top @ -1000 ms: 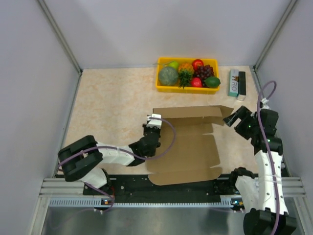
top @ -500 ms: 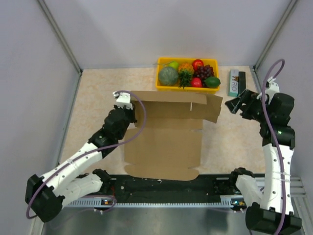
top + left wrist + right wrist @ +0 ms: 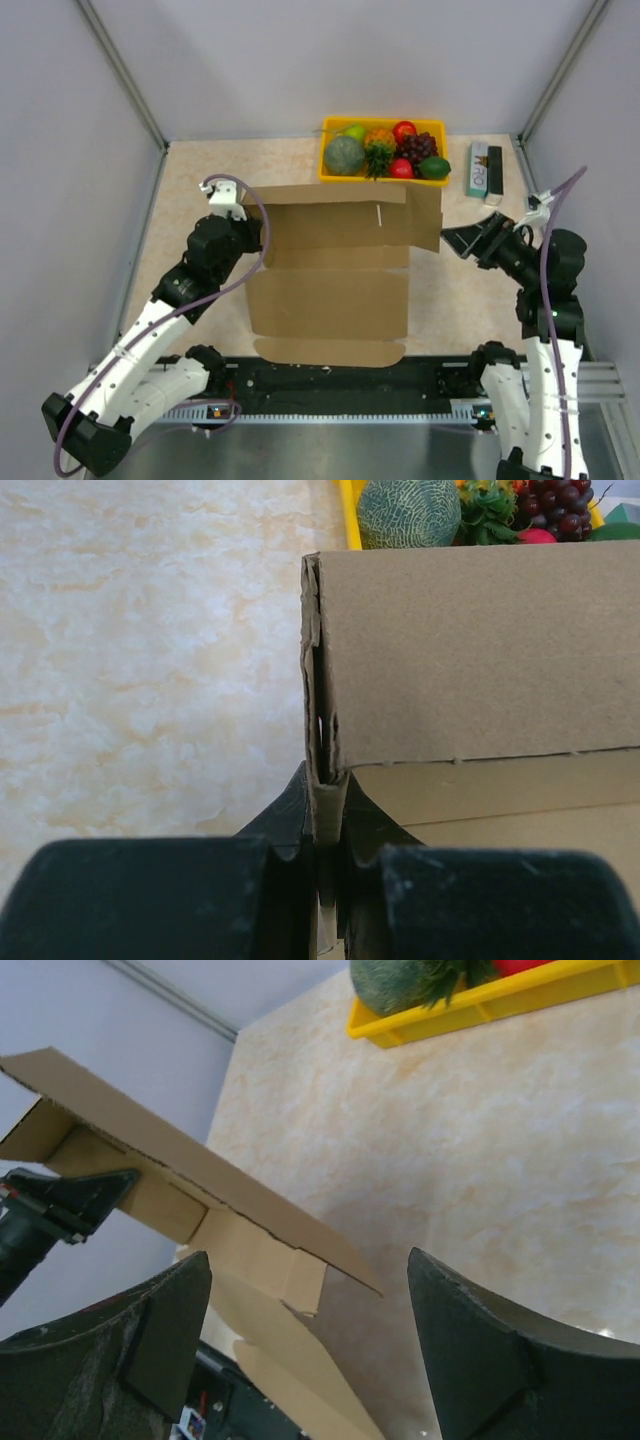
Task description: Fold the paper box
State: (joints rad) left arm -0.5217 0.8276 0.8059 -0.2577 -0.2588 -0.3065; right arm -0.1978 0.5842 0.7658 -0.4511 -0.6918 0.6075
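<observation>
1. Your left gripper (image 3: pixel 262 236) is clamped tight on the left end of the paper box (image 3: pixel 330 295). In the left wrist view its black fingers (image 3: pixel 150 900) pinch a doubled cardboard edge between them.
2. Your right gripper (image 3: pixel 456 241) stands with its jaws wide apart and holds nothing. It sits just beside the box's right end flap (image 3: pixel 430 215). In the right wrist view the flap's free corner shows in the gap between the fingers. Whether it touches either one, you cannot tell.
3. The box lies mid-table as a brown sheet, with its base panel flat and its far panel raised upright. Its near edge overlaps the black rail (image 3: pixel 440 378) at the table's near edge.
4. The raised panel's top edge runs near the yellow tray (image 3: pixel 380 183) of fruit.
5. You have broad bare table (image 3: pixel 200 190) to the left of the box, and a narrower strip to its right.
6. The surface is beige and marbled. A small printed carton (image 3: pixel 484 170) lies far right, beside the tray.
7. Pale walls (image 3: pixel 60 150) close in on the left, the back and the right.
</observation>
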